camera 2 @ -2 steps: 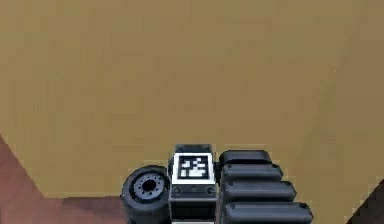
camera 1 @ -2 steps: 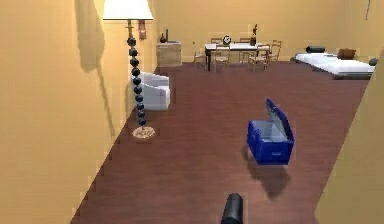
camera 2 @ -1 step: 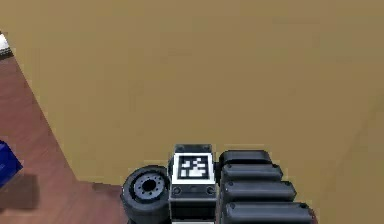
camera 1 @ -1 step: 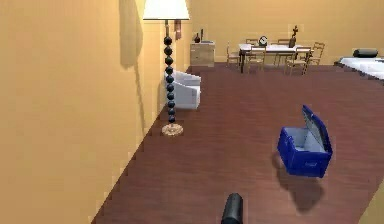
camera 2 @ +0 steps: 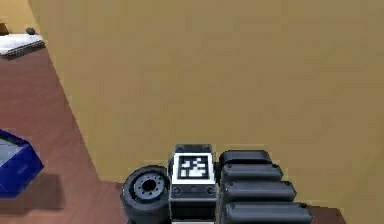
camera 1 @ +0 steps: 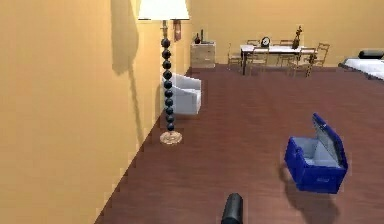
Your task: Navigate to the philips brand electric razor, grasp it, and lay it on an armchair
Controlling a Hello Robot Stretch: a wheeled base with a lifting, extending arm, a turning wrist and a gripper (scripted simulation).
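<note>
Looks like the search step: cannot tell razor's whereabouts among lamp (camera 1: 168, 85) by the wall (camera 1: 60, 100), white armchair (camera 1: 188, 95) just behind it, far desk (camera 1: 268, 48), blue box (camera 1: 317, 158) on the floor (camera 1: 230, 130). Pincer (camera 2: 147, 192) low in arm side view, far end unclear, so cannot tell whether holding anything. Next, probably: drive ahead, scan the desk, remember the armchair for the drop.

No legible text or numbers, just black marks on a white square (camera 2: 192, 166).

bright, even light; floor lamp (camera 1: 168, 78) shadow on the wall (camera 1: 60, 110).
</note>
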